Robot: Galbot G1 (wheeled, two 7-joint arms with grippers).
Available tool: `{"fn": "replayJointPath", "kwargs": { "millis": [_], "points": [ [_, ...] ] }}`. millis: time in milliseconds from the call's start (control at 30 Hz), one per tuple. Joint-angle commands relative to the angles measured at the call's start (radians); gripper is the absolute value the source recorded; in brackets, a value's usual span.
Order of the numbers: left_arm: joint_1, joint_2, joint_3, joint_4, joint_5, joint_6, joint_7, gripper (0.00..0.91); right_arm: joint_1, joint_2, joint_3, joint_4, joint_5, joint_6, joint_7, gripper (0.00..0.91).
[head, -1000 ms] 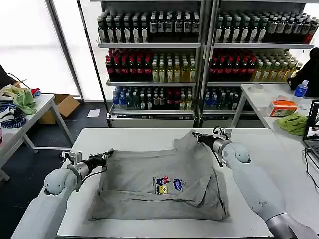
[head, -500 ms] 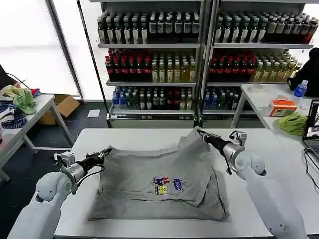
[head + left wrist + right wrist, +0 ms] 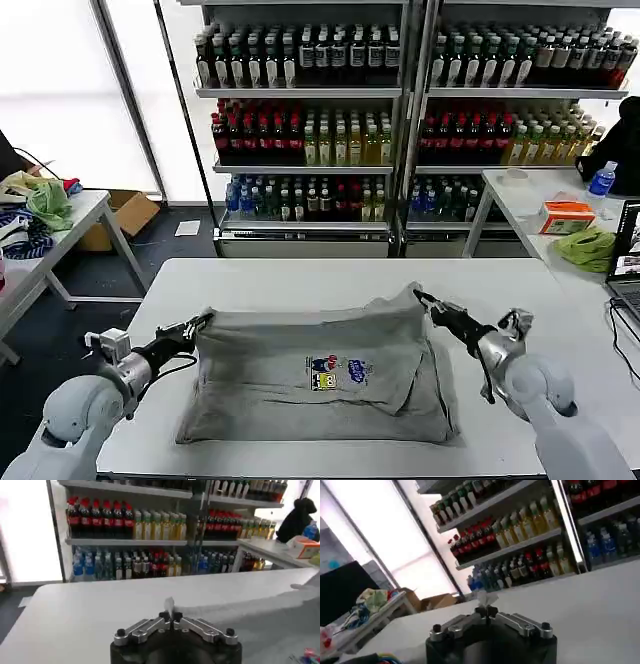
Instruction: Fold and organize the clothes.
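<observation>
The light grey cotton shirt with a small coloured chest print (image 3: 325, 375) lies on the white table (image 3: 300, 275). The left gripper (image 3: 203, 320) and right gripper (image 3: 422, 296) each pinch an upper corner. The cloth looks soft and light, so corners seem the best hold.

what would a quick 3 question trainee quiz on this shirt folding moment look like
1. True or false: both grippers are shut on the grey shirt.
2. Multiple choice: which part of the shirt is held up off the white table? A) the far edge B) the near hem C) the chest print only.
3. Fill in: the shelves behind the table hold rows of ____.

Key:
1. True. The left gripper pinches one far corner and the right gripper the other; both wrist views show a bit of cloth between shut jaws.
2. A. The near hem lies flat on the table.
3. Bottles.
</observation>
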Motion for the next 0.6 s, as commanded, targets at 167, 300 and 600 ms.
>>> {"fn": "replayJointPath", "kwargs": {
  "millis": [167, 300, 600],
  "points": [
    [0.342, 0.002, -0.040, -0.160, 0.122, -0.003, -0.019, 0.010, -0.420, 0.007, 0.102, 0.203, -0.014, 0.004, 0.018, 0.000],
    [0.387, 0.008, -0.054, -0.172, 0.144, -0.019, -0.018, 0.010, -0.454, 0.015, 0.115, 0.202, -0.012, 0.013, 0.023, 0.000],
    [0.396, -0.010, -0.037, -0.127, 0.200, -0.031, -0.013, 0.655, -0.448, 0.032, 0.096, 0.181, -0.064, 0.018, 0.046, 0.907]
  ]
}}
